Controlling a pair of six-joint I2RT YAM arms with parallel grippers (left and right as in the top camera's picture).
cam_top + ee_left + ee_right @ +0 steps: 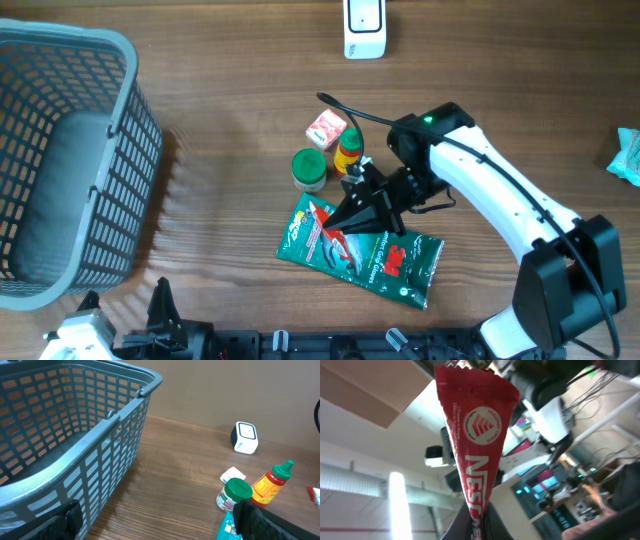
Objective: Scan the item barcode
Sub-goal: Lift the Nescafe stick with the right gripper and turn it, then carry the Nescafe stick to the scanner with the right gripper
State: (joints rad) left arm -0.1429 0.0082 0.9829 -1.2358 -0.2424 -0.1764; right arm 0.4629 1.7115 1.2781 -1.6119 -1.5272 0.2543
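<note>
Clamped by its lower end in the right gripper (pixel 476 524), jaws pressed almost together on it: a red packet (pixel 479 435) with a round white logo and white lettering, crimped top edge near the top of the right wrist frame, ceiling and blurred room clutter behind. From overhead, just below the middle of the frame at the black tip of the white right arm (pixel 500 195), and hard to tell apart there from the red print on a green packet (pixel 385 262) lying flat on the wooden table (pixel 230 100) beneath. Just above that tip, a close cluster: a small pink box (pixel 326 130), a jar with a green lid (pixel 309 168) and a red sauce bottle (pixel 349 150) with a yellow label and green cap. At top centre of the overhead frame, well apart from the red packet, a white scanner (pixel 365 28). Along the left edge, a grey-blue basket (pixel 140 190); at the right edge, part of a pale blue pack (pixel 627 155). Down at the lower left, the left gripper (pixel 156 512), spread as wide as it goes and holding nothing, with one black finger low at each side of the left wrist frame, the basket wall filling the left half, jar and bottle at lower right.
</note>
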